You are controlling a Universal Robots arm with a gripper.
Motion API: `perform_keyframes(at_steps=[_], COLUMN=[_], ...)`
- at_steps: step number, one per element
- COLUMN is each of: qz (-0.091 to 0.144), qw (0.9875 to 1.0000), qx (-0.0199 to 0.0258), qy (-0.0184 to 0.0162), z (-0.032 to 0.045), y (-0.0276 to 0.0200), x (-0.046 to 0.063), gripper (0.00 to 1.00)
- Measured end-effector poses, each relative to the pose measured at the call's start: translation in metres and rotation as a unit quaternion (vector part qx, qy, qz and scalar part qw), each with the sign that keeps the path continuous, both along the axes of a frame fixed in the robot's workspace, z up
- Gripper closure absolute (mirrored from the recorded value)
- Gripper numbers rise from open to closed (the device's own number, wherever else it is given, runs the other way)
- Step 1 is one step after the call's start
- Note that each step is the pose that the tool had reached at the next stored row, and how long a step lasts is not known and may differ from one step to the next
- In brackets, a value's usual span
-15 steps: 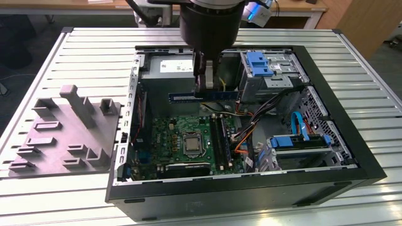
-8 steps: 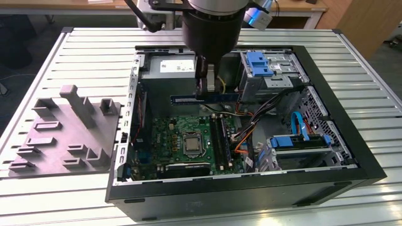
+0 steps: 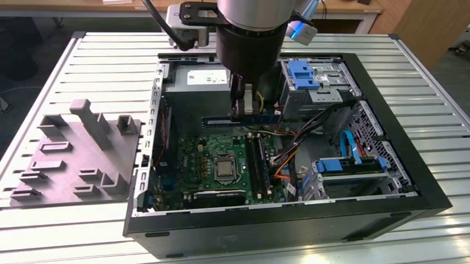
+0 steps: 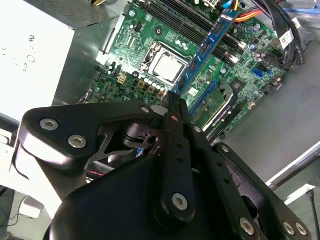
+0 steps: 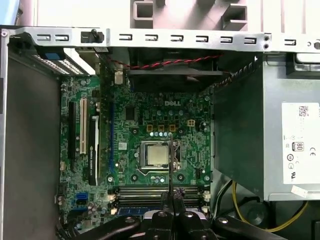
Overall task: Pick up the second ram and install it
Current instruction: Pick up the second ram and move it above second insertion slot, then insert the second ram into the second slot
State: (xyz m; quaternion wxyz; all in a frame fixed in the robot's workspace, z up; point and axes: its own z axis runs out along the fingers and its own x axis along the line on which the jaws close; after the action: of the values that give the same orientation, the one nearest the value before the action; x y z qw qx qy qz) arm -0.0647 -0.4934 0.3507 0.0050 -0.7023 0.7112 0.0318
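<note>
The second ram (image 3: pixel 220 120) is a thin blue-green stick that hangs level above the open computer case, in front of the grey power supply (image 3: pixel 197 82). My gripper (image 3: pixel 245 113) is shut on it near its middle. In the second wrist view the ram (image 4: pixel 207 46) sticks out from the gripper (image 4: pixel 173 98) over the green motherboard (image 4: pixel 150 85). In the first wrist view the ram (image 5: pixel 171 165) shows edge-on as a thin dark line above the processor (image 5: pixel 156 154), with the gripper (image 5: pixel 171 206) below it. The long black memory slots (image 3: pixel 257 159) lie beside the processor (image 3: pixel 223 165).
The case walls (image 3: pixel 382 126) ring the motherboard. A drive cage with a blue latch (image 3: pixel 302 74) and loose cables (image 3: pixel 309 129) stand on the exterior view's right, with a blue drive caddy (image 3: pixel 353 165) nearer the front. A grey holder block (image 3: pixel 81 154) sits outside the case on the slatted table (image 3: pixel 242 250).
</note>
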Motion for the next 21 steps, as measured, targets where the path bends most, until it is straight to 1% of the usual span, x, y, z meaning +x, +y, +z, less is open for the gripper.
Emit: perform_keyframes(at_steps=[7,13,21], qz=[0.000,0.000,0.000], qw=[1.0000,1.0000,1.0000], qx=[0.0000,0.0000,0.0000], qy=[0.0000,0.0000,0.0000], z=[-0.0088,-0.0104,-0.0105], y=[0.0000,0.0000,0.0000], x=[0.0000,0.0000,0.0000], gripper=[0.89,0.89,0.89])
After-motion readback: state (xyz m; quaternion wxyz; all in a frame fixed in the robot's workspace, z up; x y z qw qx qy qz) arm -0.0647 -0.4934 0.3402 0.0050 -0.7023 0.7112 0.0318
